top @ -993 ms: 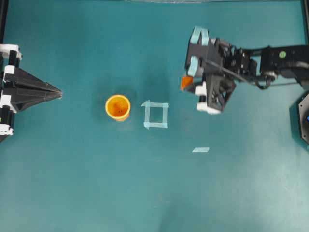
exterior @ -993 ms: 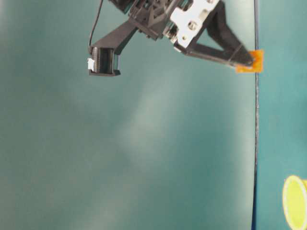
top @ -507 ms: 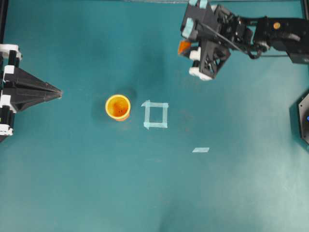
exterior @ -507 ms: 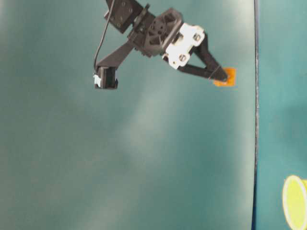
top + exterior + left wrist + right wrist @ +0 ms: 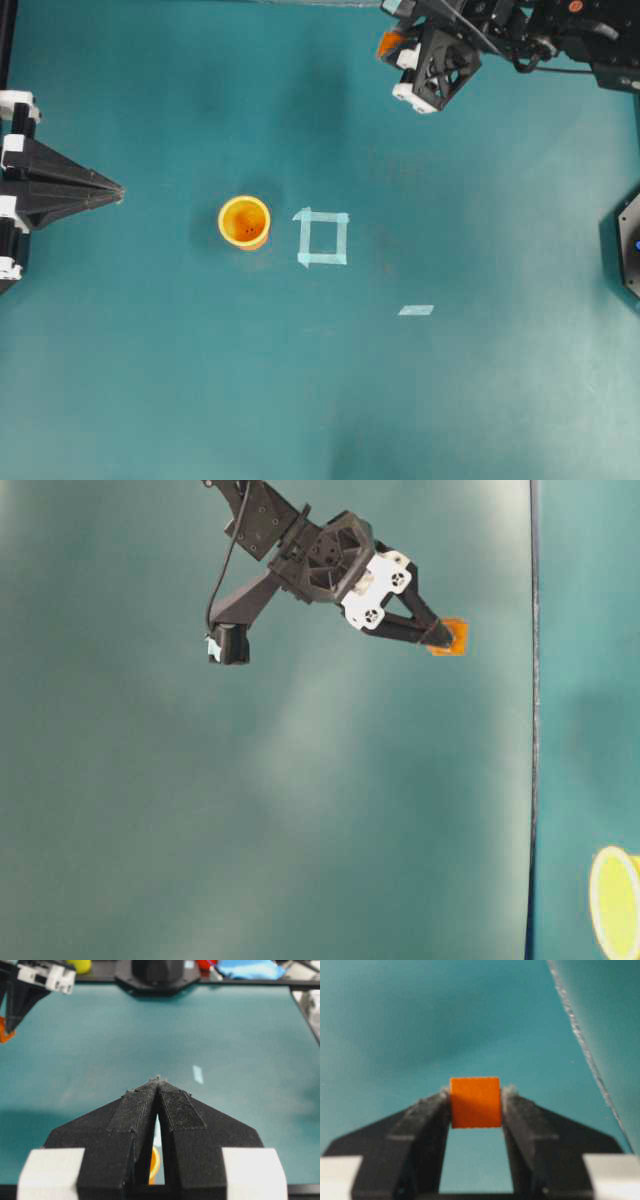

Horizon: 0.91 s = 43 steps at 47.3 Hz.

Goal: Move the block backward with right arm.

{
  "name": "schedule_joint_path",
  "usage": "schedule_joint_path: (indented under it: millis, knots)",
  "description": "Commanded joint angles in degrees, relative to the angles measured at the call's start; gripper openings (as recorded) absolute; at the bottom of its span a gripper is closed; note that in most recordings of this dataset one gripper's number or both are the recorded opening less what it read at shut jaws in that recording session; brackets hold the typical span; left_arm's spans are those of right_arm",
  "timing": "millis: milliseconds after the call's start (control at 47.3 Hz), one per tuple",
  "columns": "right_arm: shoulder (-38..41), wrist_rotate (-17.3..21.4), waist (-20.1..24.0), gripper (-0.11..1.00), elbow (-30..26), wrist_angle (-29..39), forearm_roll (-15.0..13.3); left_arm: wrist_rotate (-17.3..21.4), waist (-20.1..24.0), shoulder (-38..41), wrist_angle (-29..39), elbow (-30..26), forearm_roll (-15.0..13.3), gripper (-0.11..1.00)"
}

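The small orange block [image 5: 475, 1102] is pinched between the two black fingertips of my right gripper [image 5: 475, 1097], which is shut on it. Overhead, that right gripper [image 5: 392, 45] is at the far top right of the table, with the block [image 5: 388, 43] showing at its tip. In the table-level view the block [image 5: 450, 637] hangs above the teal surface at the right gripper's [image 5: 440, 635] tip. My left gripper [image 5: 118, 189] rests at the left edge, shut and empty; its tips [image 5: 158, 1080] meet in the left wrist view.
A round yellow-orange cup [image 5: 244, 221] stands left of centre, with a pale-blue tape square outline [image 5: 323, 238] just to its right. A short tape strip [image 5: 416, 310] lies further right and nearer. A black base [image 5: 630, 240] sits at the right edge.
My right arm has carried the block away from the middle toward the far top edge of the overhead view. The left gripper, cup and tape have stayed put.
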Motion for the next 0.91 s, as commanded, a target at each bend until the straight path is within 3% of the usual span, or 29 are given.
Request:
schedule_joint_path:
  millis: [0, 887]
  knots:
    - [-0.62, 0.00, -0.88, 0.40, -1.58, -0.62, -0.09, 0.00, 0.09, 0.18, -0.26, -1.85, 0.18, 0.00]
    - [0.09, 0.00, -2.64, 0.40, -2.72, -0.62, -0.09, 0.00, 0.09, 0.18, -0.26, -1.85, 0.18, 0.00]
